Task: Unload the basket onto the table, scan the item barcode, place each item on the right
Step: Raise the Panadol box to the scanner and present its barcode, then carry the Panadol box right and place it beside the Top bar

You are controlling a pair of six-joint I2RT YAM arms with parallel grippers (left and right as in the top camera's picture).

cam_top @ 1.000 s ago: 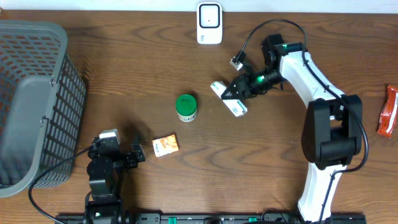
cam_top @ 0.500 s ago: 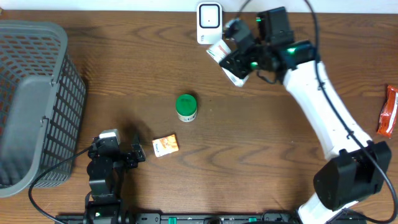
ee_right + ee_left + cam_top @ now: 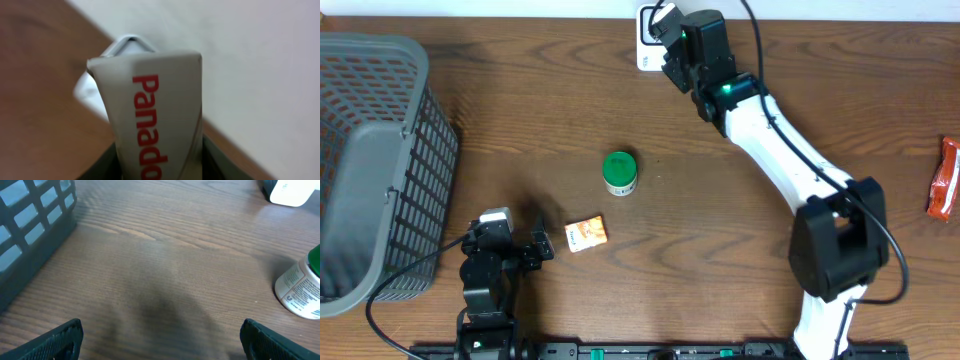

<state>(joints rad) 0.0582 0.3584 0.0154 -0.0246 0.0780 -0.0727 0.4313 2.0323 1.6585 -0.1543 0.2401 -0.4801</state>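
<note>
One box point(image 3: 150, 115) clamped in right gripper point(image 3: 670, 28), just above scanner point(image 3: 643, 55). Barcode unseen; we turn box slowly toward scanner window, hold steady. Left gripper point(image 3: 160, 347) jaws apart, well away from scanner.

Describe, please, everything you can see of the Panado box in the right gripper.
The Panado box is a slim white carton, seemingly glossy card, with red lettering along its face; only "Panado" shows. Its top edge looks slightly bent. The right gripper clamps its lower end between dark fingers, holding it just before the white scanner at the table's far edge. From overhead, the arm hides it.
</note>
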